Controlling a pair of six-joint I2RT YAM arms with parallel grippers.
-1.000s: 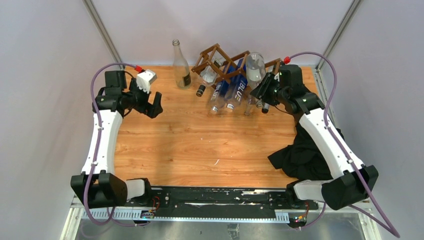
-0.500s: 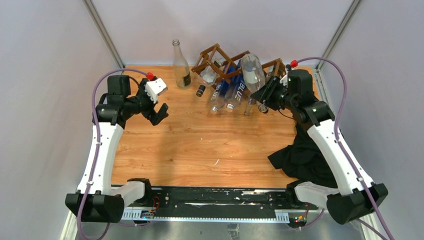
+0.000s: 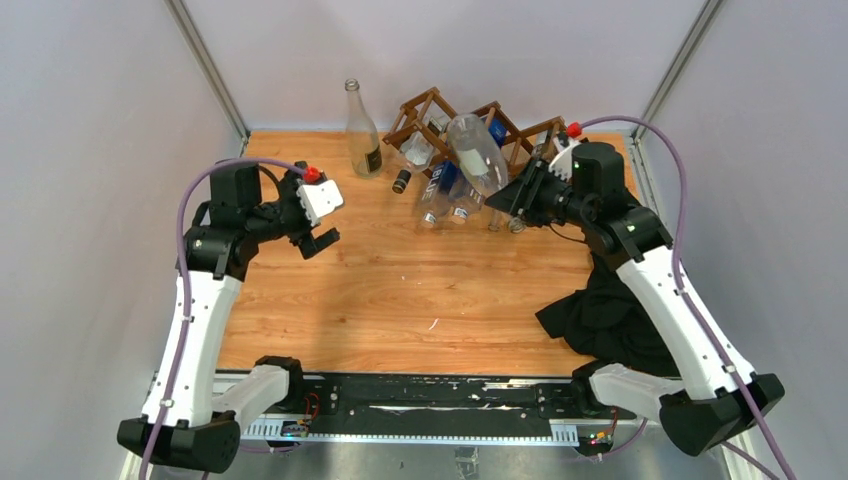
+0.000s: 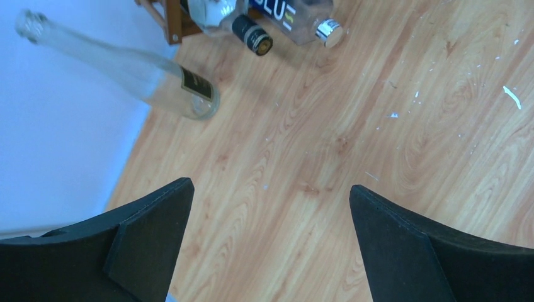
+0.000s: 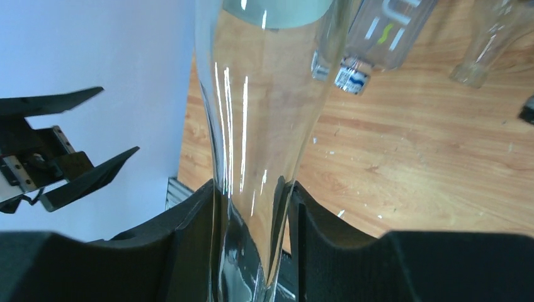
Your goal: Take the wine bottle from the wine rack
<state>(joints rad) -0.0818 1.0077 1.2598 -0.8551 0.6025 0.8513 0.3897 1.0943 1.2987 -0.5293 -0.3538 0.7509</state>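
Observation:
The brown wooden lattice wine rack (image 3: 428, 108) stands at the back of the table with several bottles in its cells. My right gripper (image 3: 513, 200) is shut on the neck of a clear wine bottle (image 3: 476, 152) and holds it in the air, tilted, its body up in front of the rack. In the right wrist view the bottle (image 5: 264, 113) fills the middle between my black fingers (image 5: 195, 239). My left gripper (image 3: 318, 240) is open and empty over bare table at the left; its view shows only wood between the fingers (image 4: 148, 233).
A clear bottle (image 3: 362, 135) stands upright left of the rack, also in the left wrist view (image 4: 126, 66). Blue-labelled bottles (image 3: 465, 190) and a dark-capped bottle (image 3: 402, 180) stick out of the rack. A black cloth (image 3: 605, 310) lies at the right edge.
My right gripper has lifted the clear bottle out of the rack and swung its body up and to the left. My left arm has risen a little and turned, gripper still open.

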